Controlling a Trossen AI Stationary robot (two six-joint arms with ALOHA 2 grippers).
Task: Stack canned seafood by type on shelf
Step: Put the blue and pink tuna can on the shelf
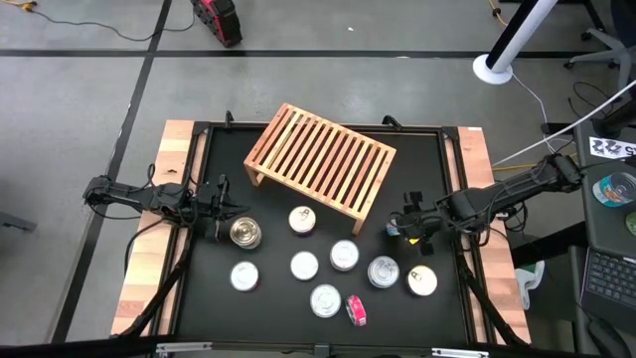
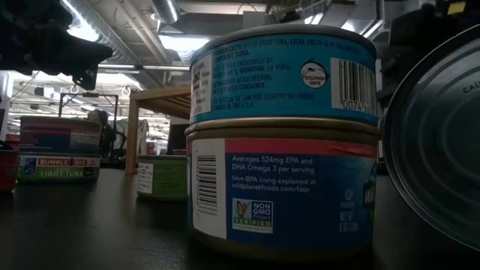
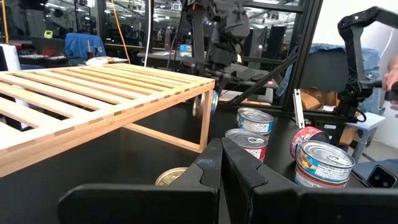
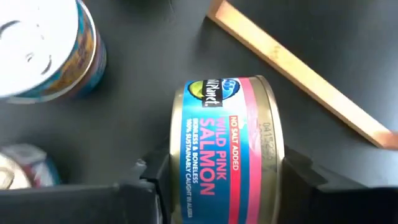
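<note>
Salmon can (image 4: 227,149) between right pincer (image 4: 221,177) fingers.

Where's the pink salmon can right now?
In the right wrist view, the salmon can sits between the right gripper fingers, near the shelf at its right corner.

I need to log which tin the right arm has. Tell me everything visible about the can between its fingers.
The salmon can is a small round tin with a gold-toned metal rim and a blue and pink label reading "Wild Pink Salmon". It sits between the right gripper's dark fingers, which press its sides, over the black tabletop near the wooden shelf.
</note>
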